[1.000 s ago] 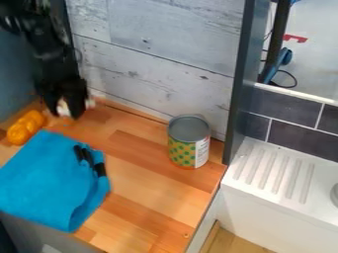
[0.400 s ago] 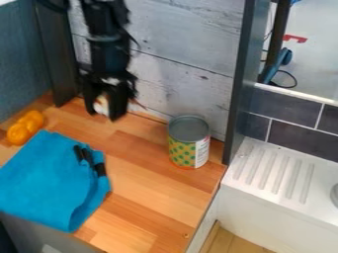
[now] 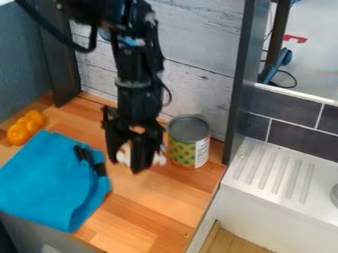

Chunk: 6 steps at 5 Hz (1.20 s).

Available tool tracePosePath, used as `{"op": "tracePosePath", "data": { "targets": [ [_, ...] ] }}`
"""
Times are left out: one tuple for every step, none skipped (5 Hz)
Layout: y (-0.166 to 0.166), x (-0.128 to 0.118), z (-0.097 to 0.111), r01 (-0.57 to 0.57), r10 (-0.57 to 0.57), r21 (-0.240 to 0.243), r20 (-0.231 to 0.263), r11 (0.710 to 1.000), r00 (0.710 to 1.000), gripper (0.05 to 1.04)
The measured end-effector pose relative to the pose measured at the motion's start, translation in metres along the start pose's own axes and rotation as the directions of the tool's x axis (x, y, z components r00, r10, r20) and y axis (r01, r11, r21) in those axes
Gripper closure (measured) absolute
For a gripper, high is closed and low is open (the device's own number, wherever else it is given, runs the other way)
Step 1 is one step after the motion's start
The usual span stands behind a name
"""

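Beside the patterned can (image 3: pixel 190 144), on the side facing the blue cloth (image 3: pixel 49 180), a small whitish thing (image 3: pixel 123 154) is being held above the tabletop (image 3: pixel 155 197) by the black hand (image 3: pixel 125 165), which appears to be closing upon it from two sides. For steady handling, even pressure is probably being called for, with the can's near side being given enough room that neither the wrist nor the jutting end of the load is being knocked against it. Any lowering beside the can is best being done slowly and straight down, the grip being eased only once weight is being borne from below.

The whitish thing's long axis seems to be running crosswise through the grip, one end being pointed roughly toward the can and the other being turned away from it. Its middle is being hidden by a finger, so its exact tilt and its front cannot be told.
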State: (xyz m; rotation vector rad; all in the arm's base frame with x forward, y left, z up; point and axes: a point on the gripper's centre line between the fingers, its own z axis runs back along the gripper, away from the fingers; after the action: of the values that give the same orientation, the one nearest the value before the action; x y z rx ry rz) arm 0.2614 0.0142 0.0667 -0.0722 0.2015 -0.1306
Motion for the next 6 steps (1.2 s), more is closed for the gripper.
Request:
{"op": "tracePosePath", "data": {
  "targets": [
    [-0.011,-0.007,-0.013,0.044,-0.044,-0.013,-0.028,0.999,0.999,0.44],
    [-0.019,0.001,-0.044,0.121,-0.123,-0.025,-0.092,0.992,0.988,0.44],
    [-0.025,-0.001,-0.063,0.154,-0.158,-0.041,-0.147,0.987,0.976,0.441],
    [-0.026,0.001,-0.067,0.148,-0.156,-0.056,-0.168,0.987,0.973,0.444],
    [-0.027,0.001,-0.065,0.141,-0.152,-0.081,-0.147,0.987,0.977,0.393],
    [-0.031,-0.004,-0.047,0.126,-0.131,-0.083,-0.068,0.989,0.989,0.093]
  ]
}}
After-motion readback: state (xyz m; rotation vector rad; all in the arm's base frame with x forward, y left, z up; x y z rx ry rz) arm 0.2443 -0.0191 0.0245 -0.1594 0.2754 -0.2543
